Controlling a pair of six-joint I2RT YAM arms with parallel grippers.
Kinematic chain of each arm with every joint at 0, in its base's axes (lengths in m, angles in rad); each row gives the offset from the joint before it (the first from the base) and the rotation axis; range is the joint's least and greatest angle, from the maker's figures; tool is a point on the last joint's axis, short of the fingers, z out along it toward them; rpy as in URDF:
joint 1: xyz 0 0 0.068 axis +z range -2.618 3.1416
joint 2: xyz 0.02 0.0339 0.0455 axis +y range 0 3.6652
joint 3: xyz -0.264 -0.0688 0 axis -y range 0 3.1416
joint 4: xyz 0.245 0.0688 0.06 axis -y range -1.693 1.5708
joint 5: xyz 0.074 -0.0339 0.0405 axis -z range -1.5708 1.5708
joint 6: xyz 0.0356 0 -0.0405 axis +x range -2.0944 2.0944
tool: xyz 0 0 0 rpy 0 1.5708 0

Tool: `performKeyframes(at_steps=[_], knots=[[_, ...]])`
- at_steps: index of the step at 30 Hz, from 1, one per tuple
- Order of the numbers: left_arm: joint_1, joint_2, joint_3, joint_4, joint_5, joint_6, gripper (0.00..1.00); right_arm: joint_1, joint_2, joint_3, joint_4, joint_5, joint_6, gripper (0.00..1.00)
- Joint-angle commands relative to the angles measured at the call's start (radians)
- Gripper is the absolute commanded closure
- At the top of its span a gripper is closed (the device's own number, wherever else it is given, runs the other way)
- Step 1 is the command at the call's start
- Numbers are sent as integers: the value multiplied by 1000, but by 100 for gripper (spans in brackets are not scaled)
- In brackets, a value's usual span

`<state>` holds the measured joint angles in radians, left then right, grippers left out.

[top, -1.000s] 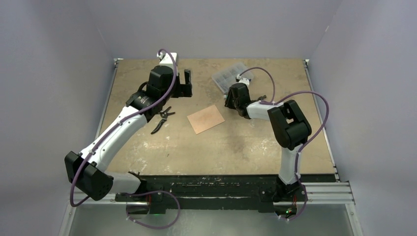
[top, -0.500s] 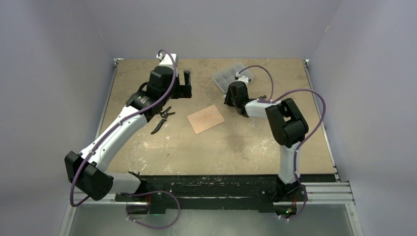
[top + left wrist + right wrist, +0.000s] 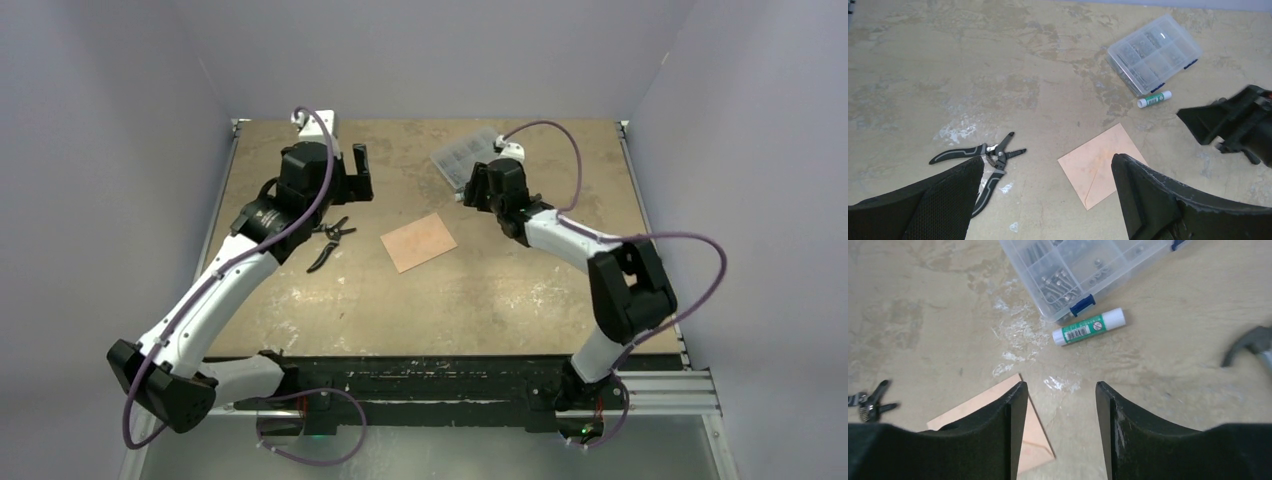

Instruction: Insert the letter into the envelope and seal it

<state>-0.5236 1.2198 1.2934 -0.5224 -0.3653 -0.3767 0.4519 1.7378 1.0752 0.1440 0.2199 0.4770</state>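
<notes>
The salmon-tan envelope (image 3: 418,241) lies flat mid-table with its flap folded down; its diagonal seams show in the left wrist view (image 3: 1098,167). The letter shows in no view. My left gripper (image 3: 358,172) hovers to the envelope's upper left, open wide and empty (image 3: 1048,159). My right gripper (image 3: 476,190) hangs open to the envelope's upper right, holding nothing (image 3: 1060,385). In the right wrist view one envelope corner (image 3: 1035,440) peeks out beside the left finger.
A green-and-white glue stick (image 3: 1088,326) lies on the table beside a clear parts box (image 3: 468,153) at the back. Black-handled pliers (image 3: 330,240) lie left of the envelope. Walls enclose the table on three sides.
The right gripper's jaws have widened, and that arm has stretched out with its elbow swung right. The left gripper has shifted left. The envelope has stayed put.
</notes>
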Motion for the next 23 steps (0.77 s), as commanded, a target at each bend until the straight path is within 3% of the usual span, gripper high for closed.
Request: performKeyframes(at_steps=[1,5,7,17,23], knots=[[4,-108,-23,-29,-99,-7,1,4,-225,-57,-101,114,-29,40],[4,-203,-27,-67,-170,3,1,4,-465,-55,-227,263,-73,25],[4,-250,-18,-88,-197,17,1,4,-571,-36,-269,312,-115,3],[4,-390,84,-214,-295,62,1,4,-823,185,-431,556,-237,1],[4,-432,66,-193,-261,65,1,3,-861,228,-417,553,-253,1]])
